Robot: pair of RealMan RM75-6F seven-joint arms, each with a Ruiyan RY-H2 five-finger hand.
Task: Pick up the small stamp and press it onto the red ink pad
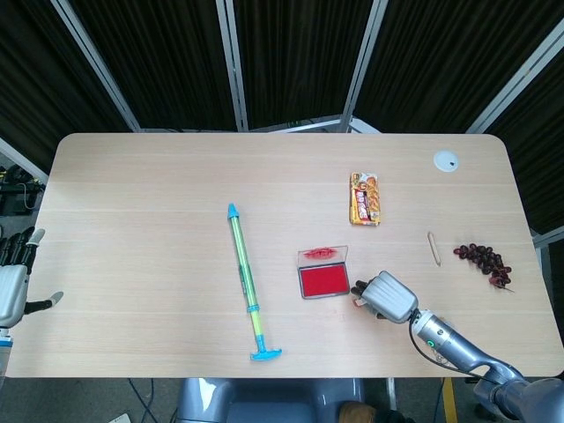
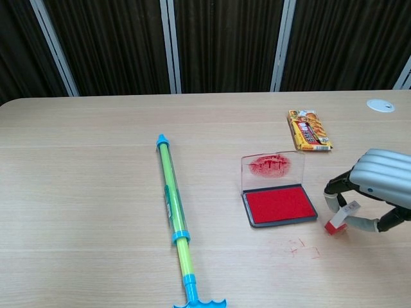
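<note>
The small stamp (image 2: 339, 218), white with a red base, leans on the table just right of the red ink pad (image 2: 280, 205), whose clear lid stands open. My right hand (image 2: 376, 186) arches over the stamp and pinches it between a finger and the thumb, with the base still touching the table. In the head view this right hand (image 1: 388, 297) covers most of the stamp (image 1: 359, 302), beside the ink pad (image 1: 322, 280). My left hand (image 1: 11, 291) hangs past the table's left edge, fingers apart and holding nothing.
A green and blue water squirter (image 1: 245, 280) lies lengthwise left of the pad. A snack packet (image 1: 366, 198) sits behind it. Grapes (image 1: 483, 260), a wooden stick (image 1: 433, 248) and a white cap (image 1: 445, 160) lie to the right. Red ink marks (image 2: 302, 247) stain the table.
</note>
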